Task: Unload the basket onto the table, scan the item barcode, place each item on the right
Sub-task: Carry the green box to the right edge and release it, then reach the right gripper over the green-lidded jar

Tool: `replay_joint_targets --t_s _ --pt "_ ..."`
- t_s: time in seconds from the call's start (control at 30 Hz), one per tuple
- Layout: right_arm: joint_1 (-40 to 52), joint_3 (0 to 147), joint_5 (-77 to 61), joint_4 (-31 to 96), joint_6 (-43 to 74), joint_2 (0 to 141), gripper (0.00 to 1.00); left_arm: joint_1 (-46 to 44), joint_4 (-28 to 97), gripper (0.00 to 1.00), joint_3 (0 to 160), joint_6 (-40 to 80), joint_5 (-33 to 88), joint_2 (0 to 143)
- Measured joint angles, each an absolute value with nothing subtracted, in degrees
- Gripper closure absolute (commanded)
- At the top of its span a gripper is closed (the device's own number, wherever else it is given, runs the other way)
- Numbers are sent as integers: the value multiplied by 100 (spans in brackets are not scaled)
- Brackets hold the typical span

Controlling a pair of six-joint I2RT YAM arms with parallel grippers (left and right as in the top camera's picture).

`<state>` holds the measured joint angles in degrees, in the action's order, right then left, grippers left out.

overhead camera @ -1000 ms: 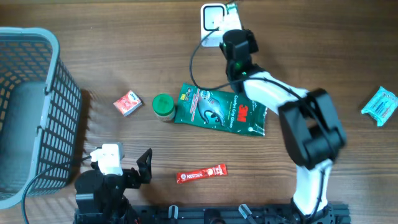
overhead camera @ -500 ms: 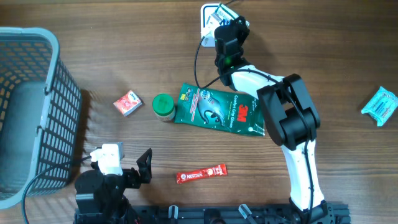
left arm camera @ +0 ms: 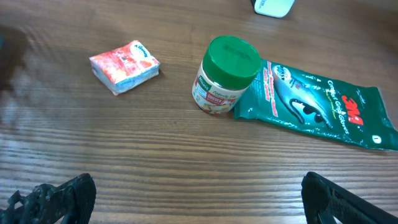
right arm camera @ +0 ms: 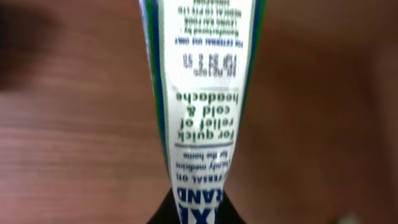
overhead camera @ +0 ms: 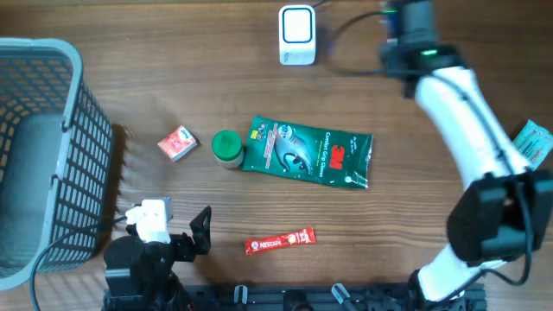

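Right gripper is pressed together on one end of a narrow white-and-green sachet. The print reads "for quick relief of cold & headache". The sachet is off the table and sticks out ahead of the fingers over bare wood. No barcode can be made out on the face shown, and the small print is blurred.

What changed: a second ago and half a second ago this gripper was right at the white scanner, far centre. Now the arm has swung right. In the overhead view the gripper sits at the far edge, right of the scanner and well apart from it. The scanner has not moved.

Judgement: the pass in front of the scanner looks finished and the sachet is being carried off. It is probably headed for the right side, where a blue packet already lies. Whether the scan registered cannot be told from the frames. Next step is likely a put-down. The thin sachet is pinched by one end only, so it may flop or twist on release.

Left gripper is spread wide, parked near left, holding nothing, same place as before.

Nothing else has shifted:
- red packet, left of the jar
- green-lidded jar, touching the left end of the green 3M pouch
- red stick pack, near centre
- basket, far left
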<state>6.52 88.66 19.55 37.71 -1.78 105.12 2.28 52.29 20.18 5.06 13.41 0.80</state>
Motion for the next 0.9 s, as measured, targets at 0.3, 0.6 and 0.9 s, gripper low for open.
replay_joint_targets --t_s 0.3,0.6,0.9 --pt "-2644 8108 493 4045 2790 10995 0 228 5229 0 2018 506 1341 80" --pt "-1662 8606 -2860 6689 2875 10294 0 228 5229 0 2018 506 1341 80" --pt "2644 8604 -3240 5406 2692 10302 1 228 5231 0 2018 506 1341 80"
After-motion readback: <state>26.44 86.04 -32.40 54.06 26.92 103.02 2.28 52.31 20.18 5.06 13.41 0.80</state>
